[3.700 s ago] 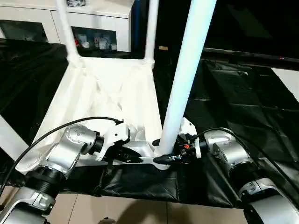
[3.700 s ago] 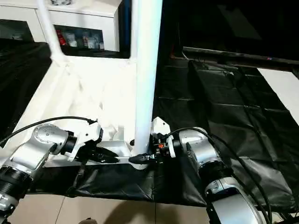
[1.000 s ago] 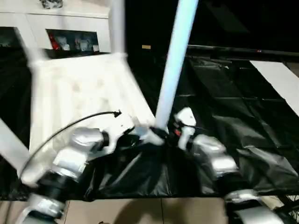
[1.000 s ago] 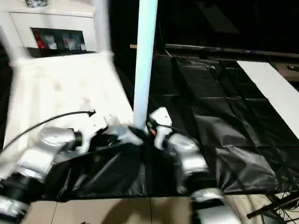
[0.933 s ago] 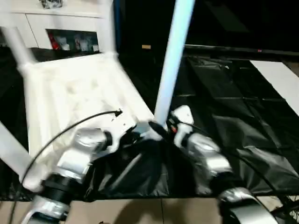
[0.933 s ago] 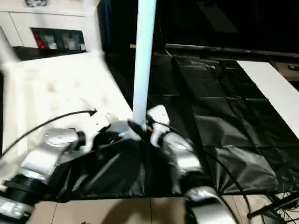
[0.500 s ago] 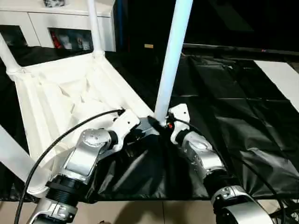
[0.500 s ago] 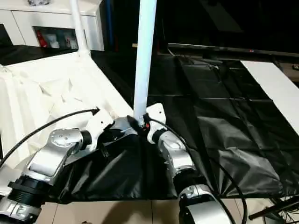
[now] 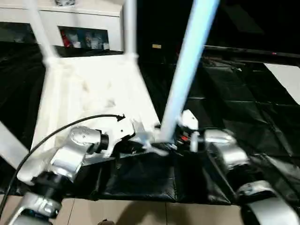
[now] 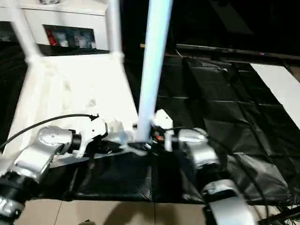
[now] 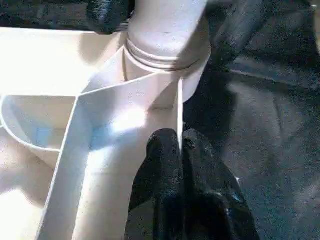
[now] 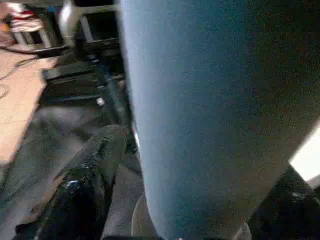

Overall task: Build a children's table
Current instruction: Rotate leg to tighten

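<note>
- Children's table top [image 9: 89, 93] is lying upside down on the black sheet [image 9: 234, 98] in the head view, ribs up, with two far legs [image 9: 129, 28] already standing in their sockets and the near leg [image 9: 185, 79] rising from the corner socket between my arms. I am judging it light, hollow plastic: stiff enough to lever, smooth enough to slip.
- Left wrist view: my left gripper [image 11: 181, 150] is pinching shut on a thin upright rib [image 11: 179, 107] just below the corner socket [image 11: 167, 60]. That rib is looking like the best handle for steadying the top, though thin plastic may flex if I am twisting hard.
- Right wrist view: my right gripper [image 12: 180, 180] is straddling the near leg low down, one finger [image 12: 87, 170] on either side of the tube. I am reading this as a wide hold around the leg, but whether the pads are really pressing I cannot tell. Gripping near the base is giving the most control over a long, tapered, slippery tube.
</note>
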You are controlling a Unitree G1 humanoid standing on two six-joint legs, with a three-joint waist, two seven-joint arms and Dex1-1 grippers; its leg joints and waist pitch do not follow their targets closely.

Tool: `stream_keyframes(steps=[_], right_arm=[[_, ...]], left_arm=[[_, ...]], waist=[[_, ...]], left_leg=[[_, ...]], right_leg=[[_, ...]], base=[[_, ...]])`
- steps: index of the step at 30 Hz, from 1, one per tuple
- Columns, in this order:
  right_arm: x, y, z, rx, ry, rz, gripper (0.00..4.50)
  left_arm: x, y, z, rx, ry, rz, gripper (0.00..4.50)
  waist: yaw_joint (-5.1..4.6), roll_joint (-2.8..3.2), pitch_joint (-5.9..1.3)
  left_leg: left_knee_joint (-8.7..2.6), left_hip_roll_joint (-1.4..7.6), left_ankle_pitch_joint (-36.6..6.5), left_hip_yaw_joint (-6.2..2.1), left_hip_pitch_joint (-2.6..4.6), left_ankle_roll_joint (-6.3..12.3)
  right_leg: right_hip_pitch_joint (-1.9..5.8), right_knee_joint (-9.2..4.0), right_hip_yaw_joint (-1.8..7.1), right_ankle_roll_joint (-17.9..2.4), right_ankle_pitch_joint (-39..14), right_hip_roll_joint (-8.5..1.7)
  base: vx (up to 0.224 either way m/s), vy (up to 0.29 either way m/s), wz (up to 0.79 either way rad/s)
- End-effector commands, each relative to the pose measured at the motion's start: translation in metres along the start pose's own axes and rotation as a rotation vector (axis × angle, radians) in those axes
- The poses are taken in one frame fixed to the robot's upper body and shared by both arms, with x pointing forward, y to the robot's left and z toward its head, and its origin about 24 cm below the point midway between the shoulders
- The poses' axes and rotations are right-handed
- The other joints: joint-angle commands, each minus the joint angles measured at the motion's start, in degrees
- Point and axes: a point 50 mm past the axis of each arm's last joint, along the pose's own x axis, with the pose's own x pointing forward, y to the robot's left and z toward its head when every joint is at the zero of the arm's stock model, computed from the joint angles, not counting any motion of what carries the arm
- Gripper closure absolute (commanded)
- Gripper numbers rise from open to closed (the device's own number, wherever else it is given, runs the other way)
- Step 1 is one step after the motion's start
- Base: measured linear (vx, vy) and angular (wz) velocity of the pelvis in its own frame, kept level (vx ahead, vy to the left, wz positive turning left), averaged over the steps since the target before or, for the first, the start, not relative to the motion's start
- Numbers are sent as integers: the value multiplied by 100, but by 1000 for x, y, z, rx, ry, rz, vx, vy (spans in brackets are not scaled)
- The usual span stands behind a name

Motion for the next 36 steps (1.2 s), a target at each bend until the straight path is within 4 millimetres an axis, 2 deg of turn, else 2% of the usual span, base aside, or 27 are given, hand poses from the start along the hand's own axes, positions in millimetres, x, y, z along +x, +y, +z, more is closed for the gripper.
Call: stream_keyframes(steps=[1,9,12,17,19,21,22,23,24,26,27,28,31,33,34,35,36], right_arm=[[2,11,-5,18,42,144,147],[6,15,-7,5,62,176,218],[7,18,-7,8,58,183,240],[9,20,-10,25,38,155,249],[15,19,-18,63,36,48,250],[18,19,-21,72,39,12,252],[22,16,-24,81,43,-68,254],[24,15,-25,86,44,-107,254],[26,13,-27,95,44,-155,254],[38,5,-30,150,29,-339,255],[38,5,-30,150,29,-339,255],[44,3,-29,169,20,-400,256],[66,1,-25,231,-9,-521,256],[79,1,-21,247,-17,-562,256],[86,1,-18,257,-19,-580,256],[89,1,-16,256,-17,-584,256],[90,1,-16,256,-16,-585,256]], left_arm=[[-2,7,4,19,-7,-5,450],[-5,15,3,27,4,6,450],[-3,15,3,27,-3,0,450],[0,15,2,15,-22,24,450],[5,17,5,-28,-62,113,450],[7,16,6,-42,-73,139,450],[10,15,7,-53,-77,165,450],[12,14,7,-58,-79,174,450],[14,12,7,-65,-81,185,450],[24,5,9,-100,-91,230,450],[24,5,9,-100,-91,230,450],[28,3,10,-113,-95,246,450],[42,-5,15,-131,-87,284,450],[51,-10,21,-144,-99,298,450],[57,-14,26,-153,-120,291,450],[60,-15,29,-158,-129,290,450],[61,-16,30,-159,-131,290,450]], waist=[[17,38,-293],[88,30,-286],[102,38,-292],[112,31,-289],[103,16,-280],[83,-5,-256],[76,-13,-249],[65,4,-233],[41,-19,-226],[-58,-46,-219],[-96,-36,-210],[-135,-40,-207],[-246,-46,-202],[-267,-38,-210],[-286,-37,-209],[-297,-69,-209],[-296,-57,-210]], left_leg=[[-307,-79,-1116,127,11,301],[-317,-72,-1183,121,22,197],[-316,-73,-1159,120,21,181],[-317,-78,-1156,120,17,185],[-327,-75,-1188,121,10,159],[-350,-82,-1363,111,17,87],[-363,-78,-1485,104,23,57],[-382,-72,-1604,91,26,22],[-395,-73,-1640,87,13,-6],[-409,-82,-1813,65,9,-72],[-416,-80,-1849,58,1,-85],[-418,-103,-1942,44,1,-71],[-436,-100,-2023,21,-18,-93],[-427,-116,-2073,17,-5,-78],[-419,-110,-2114,27,14,-59],[-414,-119,-2140,31,16,-25],[-414,-120,-2151,32,23,-13]], right_leg=[[291,-366,151,-1358,-317,-200],[272,-383,159,-1293,-557,-222],[278,-374,159,-1287,-485,-215],[281,-376,156,-1265,-484,-215],[277,-388,162,-1241,-606,-225],[263,-434,163,-1142,-1028,-238],[256,-472,166,-1042,-1376,-254],[231,-499,171,-940,-1706,-266],[234,-511,171,-883,-1836,-264],[214,-546,161,-736,-2241,-267],[208,-548,165,-718,-2316,-267],[203,-587,146,-614,-2608,-263],[186,-611,147,-503,-2850,-271],[167,-636,135,-430,-2919,-257],[138,-632,143,-468,-2785,-242],[134,-628,140,-475,-2754,-230],[125,-630,144,-480,-2729,-227]], base=[[0,0,0],[0,0,0],[0,0,0],[0,0,0],[0,0,0],[0,0,0],[0,0,0],[0,0,0],[0,0,0],[0,0,0],[0,0,0],[0,0,0],[0,0,0],[0,0,0],[0,0,0],[0,0,0],[0,0,0]])
